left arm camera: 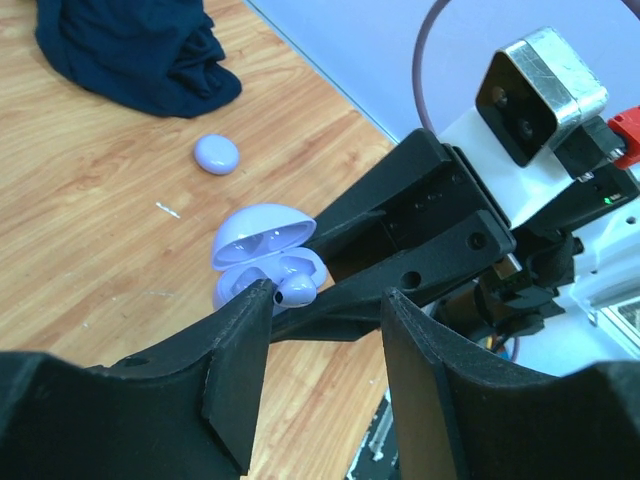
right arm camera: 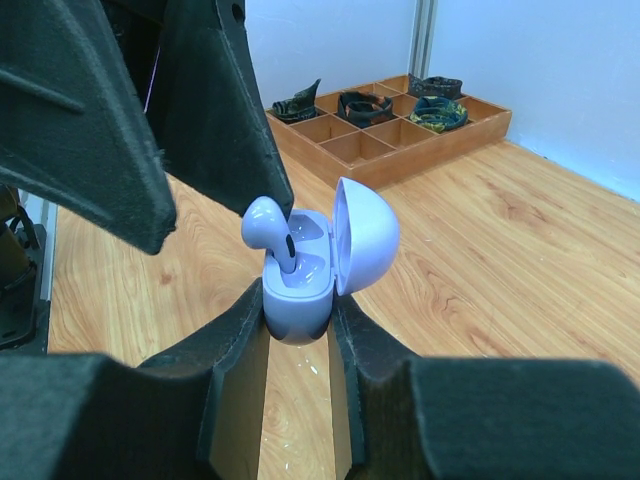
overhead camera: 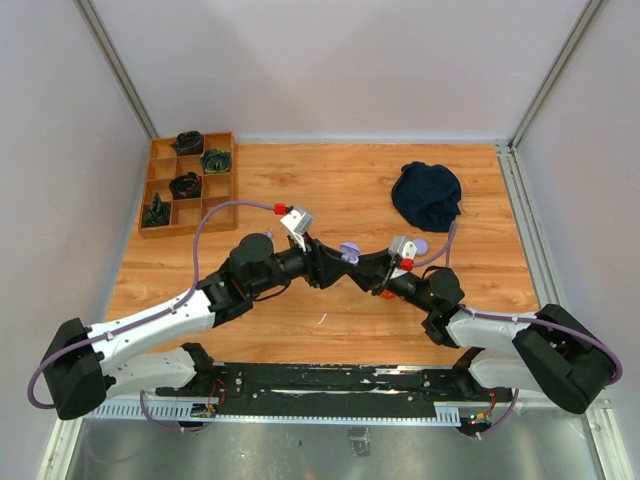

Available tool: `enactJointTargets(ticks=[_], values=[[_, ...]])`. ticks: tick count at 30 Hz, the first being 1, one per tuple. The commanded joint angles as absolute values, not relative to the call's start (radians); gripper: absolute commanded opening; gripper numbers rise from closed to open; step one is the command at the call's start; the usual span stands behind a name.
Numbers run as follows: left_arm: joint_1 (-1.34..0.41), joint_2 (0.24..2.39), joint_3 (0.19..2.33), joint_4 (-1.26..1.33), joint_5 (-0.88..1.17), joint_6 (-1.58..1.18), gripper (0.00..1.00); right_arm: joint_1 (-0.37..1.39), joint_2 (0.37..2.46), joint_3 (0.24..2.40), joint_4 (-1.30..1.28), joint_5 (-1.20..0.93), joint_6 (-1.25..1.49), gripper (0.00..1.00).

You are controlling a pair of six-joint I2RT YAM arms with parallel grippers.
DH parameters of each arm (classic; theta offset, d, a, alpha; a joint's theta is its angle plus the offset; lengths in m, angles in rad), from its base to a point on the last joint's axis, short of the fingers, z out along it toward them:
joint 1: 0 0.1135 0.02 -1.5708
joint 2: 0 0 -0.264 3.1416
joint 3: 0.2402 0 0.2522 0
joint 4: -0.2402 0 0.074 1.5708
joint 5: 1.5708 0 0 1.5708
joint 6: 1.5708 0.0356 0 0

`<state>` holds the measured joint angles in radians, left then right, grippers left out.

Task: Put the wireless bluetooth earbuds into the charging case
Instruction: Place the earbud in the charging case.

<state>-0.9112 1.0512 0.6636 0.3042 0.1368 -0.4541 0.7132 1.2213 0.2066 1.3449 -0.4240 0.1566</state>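
The right gripper [right arm camera: 300, 308], jaws clamped on the open lilac charging case [right arm camera: 298, 285], holds it above the table [right arm camera: 480, 280]. A lilac earbud [right arm camera: 270, 228] stands stem-down in the case. The left gripper [left arm camera: 330, 300] has its jaws apart beside the case.

Dark blue cloth [overhead camera: 427, 195] lies bunched far right; wooden divided tray [overhead camera: 213, 213] far left holds dark rolls [overhead camera: 186, 185].

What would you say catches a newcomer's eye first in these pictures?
The open lilac charging case, pinched in the right gripper over the table's middle, with one earbud standing half-seated in it beside the open left gripper. Next come the dark blue cloth heaped at the table's far right and the wooden tray at the far left.
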Motion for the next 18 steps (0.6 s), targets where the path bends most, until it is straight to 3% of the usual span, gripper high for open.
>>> enactJointTargets(ticks=[1, 18], values=[[-0.920, 1.052, 0.695, 0.281, 0.187, -0.465, 0.52, 0.717, 1.211, 0.221, 1.396, -0.423, 0.139, 0.06], [-0.920, 1.085, 0.734, 0.279, 0.243, -0.476, 0.52, 0.717, 1.220, 0.223, 1.401, -0.426, 0.141, 0.06]])
